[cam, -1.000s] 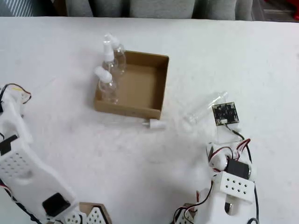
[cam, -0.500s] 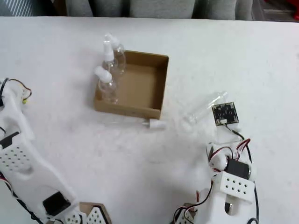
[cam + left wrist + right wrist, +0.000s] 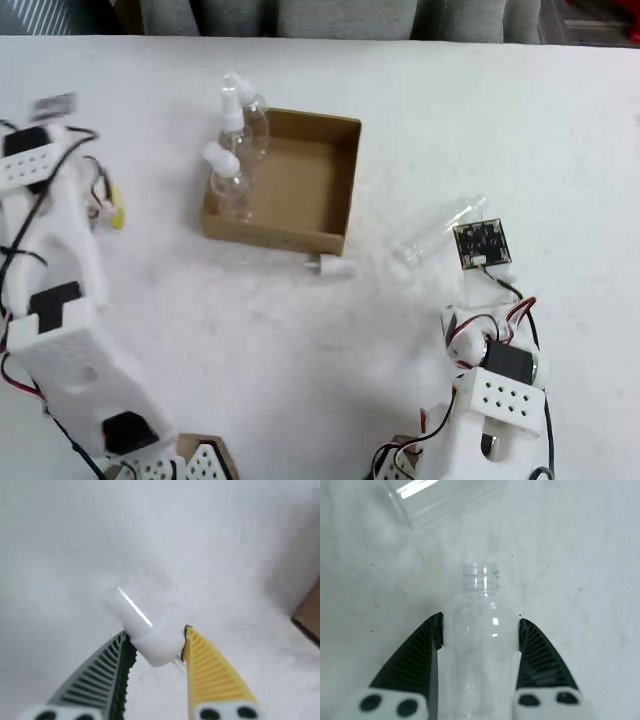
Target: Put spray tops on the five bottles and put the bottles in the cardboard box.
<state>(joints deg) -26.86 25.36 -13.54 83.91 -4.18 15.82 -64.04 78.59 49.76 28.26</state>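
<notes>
As the box stands: the cardboard box [image 3: 352, 185] sits mid-desk with what look like three capped bottles [image 3: 230, 185] at its left wall and far-left corner. Whether the far two stand inside or just behind the corner cannot be told.
Done so far: by that count, three of five bottles have tops on, so the job is judged a little over half done.
Left to do: two bottles need tops, and both must go in the box.
Left gripper: the left gripper [image 3: 156, 632] is clamped on a white spray top [image 3: 137, 625], with the dip tube trailing between the fingers. In the high view that arm stands along the desk's left edge, well apart from the box.
Right gripper: the right gripper [image 3: 480, 620] is closed around an uncapped bottle [image 3: 481, 577], a finger against each side and the threaded neck pointing away from the wrist. It is near the desk's near-right corner; whether the bottle is lifted off the desk [image 3: 500, 120] cannot be told.
Loose bottle: a clear bottle [image 3: 435, 228] lies on its side to the right of the box.
Loose top: a second top [image 3: 333, 267] lies just beside the box's near wall.
Change: the left arm has swung up the left edge toward the far side and now shows its yellow finger. The right arm, box, bottles and loose top have not moved.
</notes>
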